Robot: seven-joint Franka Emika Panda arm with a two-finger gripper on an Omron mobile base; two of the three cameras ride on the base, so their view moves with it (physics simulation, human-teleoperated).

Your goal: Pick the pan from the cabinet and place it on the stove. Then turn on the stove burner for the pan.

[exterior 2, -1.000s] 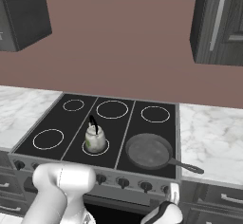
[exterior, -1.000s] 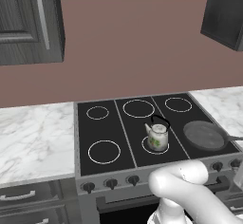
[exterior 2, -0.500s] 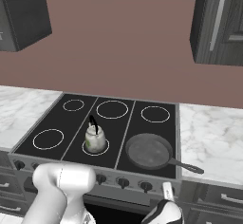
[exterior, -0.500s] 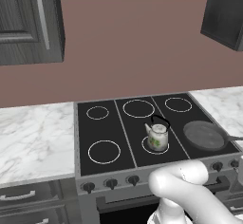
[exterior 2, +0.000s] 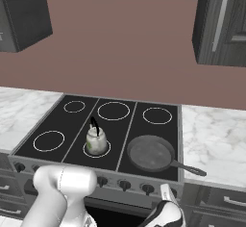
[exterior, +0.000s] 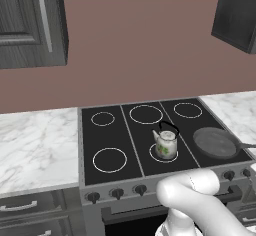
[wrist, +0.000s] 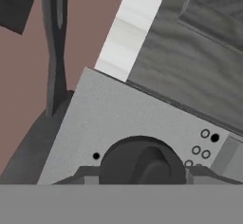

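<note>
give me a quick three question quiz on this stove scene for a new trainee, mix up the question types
1. True or false: the pan already sits on the front-right burner of the stove.
2. Multiple choice: where does the kettle stand? A) front-left ring, B) front-centre ring, C) back-right ring.
3. Fill in: in the hand view, the gripper is right up against a dark ______ on the range's grey front panel.

Key: 1 true; 2 B; 3 knob.
</note>
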